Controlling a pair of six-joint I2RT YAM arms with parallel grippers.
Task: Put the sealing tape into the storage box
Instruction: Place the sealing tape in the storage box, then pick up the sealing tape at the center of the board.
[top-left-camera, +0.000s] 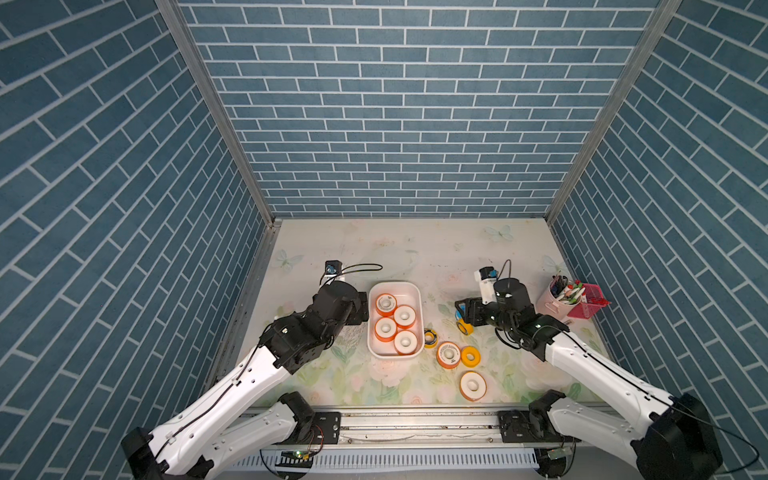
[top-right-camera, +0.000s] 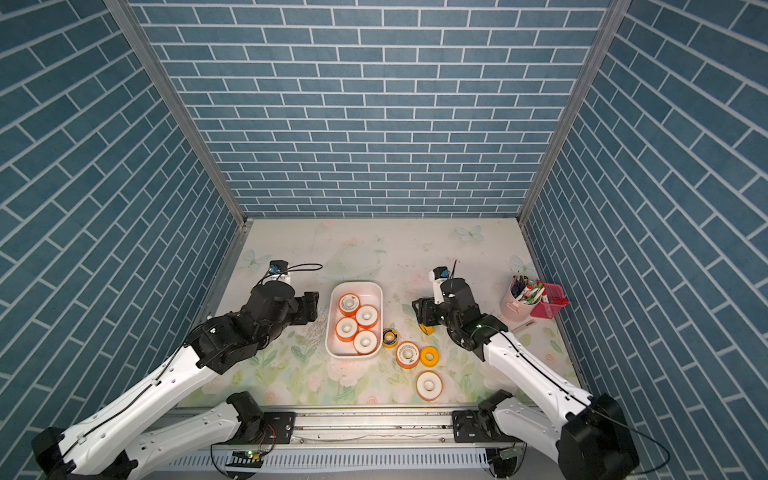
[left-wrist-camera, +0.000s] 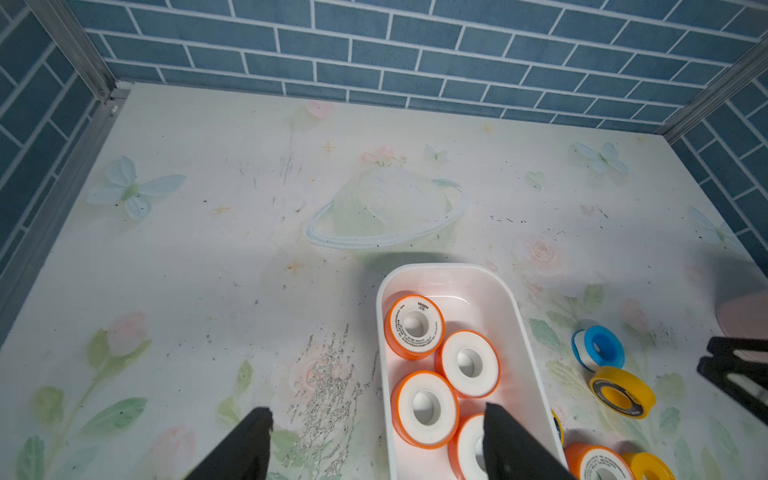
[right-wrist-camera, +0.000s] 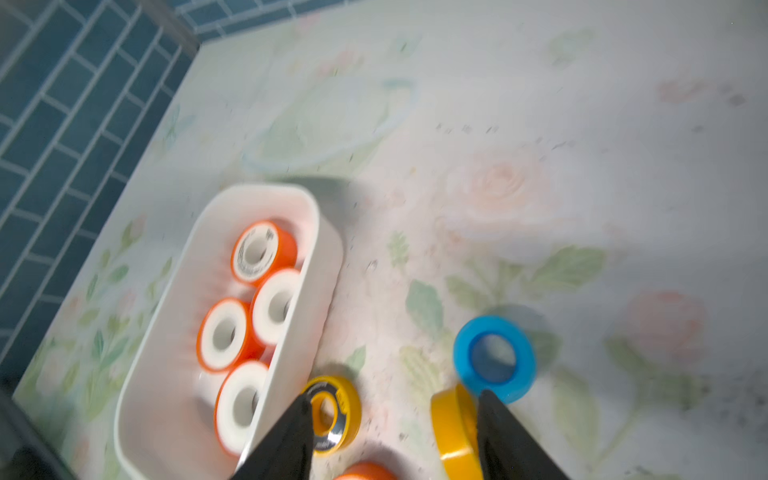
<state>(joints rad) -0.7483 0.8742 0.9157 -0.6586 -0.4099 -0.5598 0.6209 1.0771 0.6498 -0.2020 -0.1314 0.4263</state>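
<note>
The white storage box (top-left-camera: 395, 284) holds several orange sealing tape rolls (top-left-camera: 386, 304) with white faces. My left gripper (left-wrist-camera: 378, 419) is open and empty and straddles the box's left wall. One of its fingers (left-wrist-camera: 511, 444) is over the nearest roll in the box. Right of the box lie a yellow-black roll (top-left-camera: 430, 337), two orange rolls (top-left-camera: 448, 354) and a yellow roll (top-left-camera: 470, 356). My right gripper (right-wrist-camera: 395, 407) is open low over the table. A yellow roll on edge (right-wrist-camera: 455, 432) stands below it, clear of the fingers. A blue roll (right-wrist-camera: 494, 359) lies just beyond it.
A pink pen cup (top-left-camera: 555, 301) and a pink mesh basket (top-left-camera: 588, 305) stand at the right edge, behind the right arm. Blue brick walls close the table on three sides. The arm bases sit along the front rail (top-left-camera: 415, 424).
</note>
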